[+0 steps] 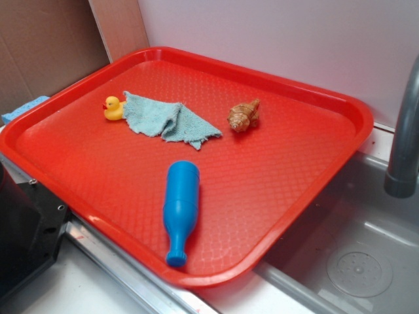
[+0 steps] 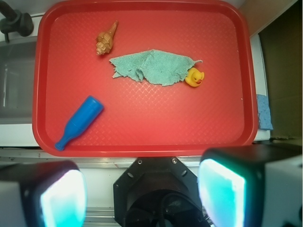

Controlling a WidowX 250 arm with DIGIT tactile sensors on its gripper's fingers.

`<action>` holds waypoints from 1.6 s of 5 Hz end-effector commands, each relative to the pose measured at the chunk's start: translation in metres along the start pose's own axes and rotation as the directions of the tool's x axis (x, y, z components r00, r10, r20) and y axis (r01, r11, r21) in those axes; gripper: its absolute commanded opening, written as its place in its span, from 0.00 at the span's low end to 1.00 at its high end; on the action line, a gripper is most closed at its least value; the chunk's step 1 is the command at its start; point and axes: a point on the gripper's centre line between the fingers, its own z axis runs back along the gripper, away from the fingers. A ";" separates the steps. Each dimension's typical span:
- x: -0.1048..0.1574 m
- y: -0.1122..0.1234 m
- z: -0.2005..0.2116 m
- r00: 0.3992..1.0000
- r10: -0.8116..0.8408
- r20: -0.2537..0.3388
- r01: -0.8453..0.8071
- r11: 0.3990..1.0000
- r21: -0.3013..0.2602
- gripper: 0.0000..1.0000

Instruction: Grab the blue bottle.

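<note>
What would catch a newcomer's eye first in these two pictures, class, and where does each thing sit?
First the big red tray, which fills most of the exterior view beside a grey sink. Next the blue bottle, lying on its side near the tray's front edge with its neck toward that edge. Farther back a teal cloth lies crumpled with a yellow rubber duck touching one end, and a brown shell-like toy sits apart from them.
</note>
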 end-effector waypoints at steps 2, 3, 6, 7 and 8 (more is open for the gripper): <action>-0.002 -0.005 -0.008 0.981 0.189 0.033 -0.180 0.968 -0.176 1.00; 0.003 -0.012 -0.023 0.932 0.360 0.048 -0.351 0.926 -0.137 1.00; 0.021 -0.053 -0.077 0.797 0.601 0.063 -0.593 0.798 -0.105 1.00; 0.024 -0.069 -0.106 0.792 0.606 0.081 -0.596 0.794 -0.117 1.00; 0.026 -0.078 -0.126 0.811 0.583 0.047 -0.576 0.810 -0.107 1.00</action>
